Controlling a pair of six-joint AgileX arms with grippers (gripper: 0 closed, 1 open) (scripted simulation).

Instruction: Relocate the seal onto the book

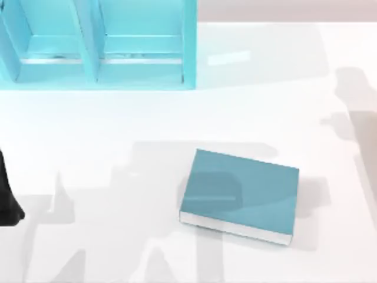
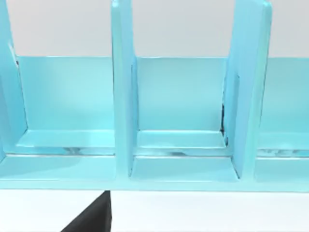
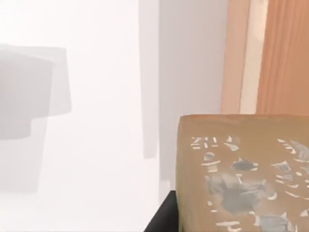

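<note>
The seal [image 3: 241, 174] sits close under the right wrist camera, apparently carried toward the book [image 1: 238, 194] near the counter's front edge. Right jaws closed on the seal; left jaws' state: cannot tell. Left arm parked at the counter's left edge.

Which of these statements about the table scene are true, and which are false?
1. The book lies flat on the table. True.
2. The seal already rests on the book. False: the book's cover is bare; the seal sits close before the right wrist camera.
3. A teal shelf stands at the table's far left. True.
4. The book stands inside a shelf compartment. False: it lies apart from the shelf, nearer the front.
5. The seal's face bears pale marks. True.
</note>
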